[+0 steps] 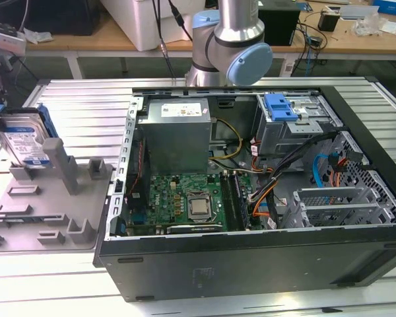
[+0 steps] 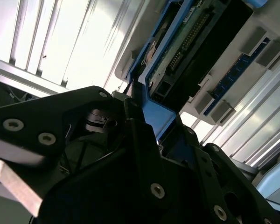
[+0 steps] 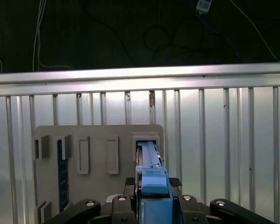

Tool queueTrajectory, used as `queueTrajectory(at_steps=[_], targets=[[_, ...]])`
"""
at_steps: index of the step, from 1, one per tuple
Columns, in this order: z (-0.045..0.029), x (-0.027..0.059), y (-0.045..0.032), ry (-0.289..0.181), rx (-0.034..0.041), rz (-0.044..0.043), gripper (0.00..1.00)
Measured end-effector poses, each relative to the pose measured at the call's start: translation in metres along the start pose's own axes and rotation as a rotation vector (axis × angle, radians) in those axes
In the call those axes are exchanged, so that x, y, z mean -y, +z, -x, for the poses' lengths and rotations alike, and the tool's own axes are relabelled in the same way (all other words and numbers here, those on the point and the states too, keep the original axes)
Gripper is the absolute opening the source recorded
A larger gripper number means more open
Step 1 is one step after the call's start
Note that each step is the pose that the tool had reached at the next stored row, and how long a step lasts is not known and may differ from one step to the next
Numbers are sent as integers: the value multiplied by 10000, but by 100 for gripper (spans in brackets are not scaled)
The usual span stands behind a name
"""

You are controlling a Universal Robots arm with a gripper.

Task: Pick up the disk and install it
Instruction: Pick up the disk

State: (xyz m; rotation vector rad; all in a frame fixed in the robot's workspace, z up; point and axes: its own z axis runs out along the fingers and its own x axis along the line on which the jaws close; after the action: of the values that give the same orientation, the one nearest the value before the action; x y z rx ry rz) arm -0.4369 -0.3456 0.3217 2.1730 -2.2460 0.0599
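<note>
At the exterior view's left, the disk [image 1: 23, 140] stands on edge in a grey holder [image 1: 53, 205]. The tool [image 3: 154, 183], directly above, appears to pinch its blue top rail.

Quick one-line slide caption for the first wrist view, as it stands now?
Gripper astride the upright disk, which stands in the grey fixture on the slatted table.

Arm [image 1: 219, 26]: in the exterior view, a silver upright link with a grey joint housing and a blue end cap. Gripper [image 3: 153, 183]: in both wrist views its black fingers [image 3: 130, 181] are clamped from either side on the blue edge frame of the disk [image 3: 148, 154]. No gap shows at the contact.
</note>
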Motion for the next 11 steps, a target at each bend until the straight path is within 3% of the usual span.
queueTrajectory(at_steps=[11], targets=[[-5, 2, -142, 0, -23, -2, 37]])
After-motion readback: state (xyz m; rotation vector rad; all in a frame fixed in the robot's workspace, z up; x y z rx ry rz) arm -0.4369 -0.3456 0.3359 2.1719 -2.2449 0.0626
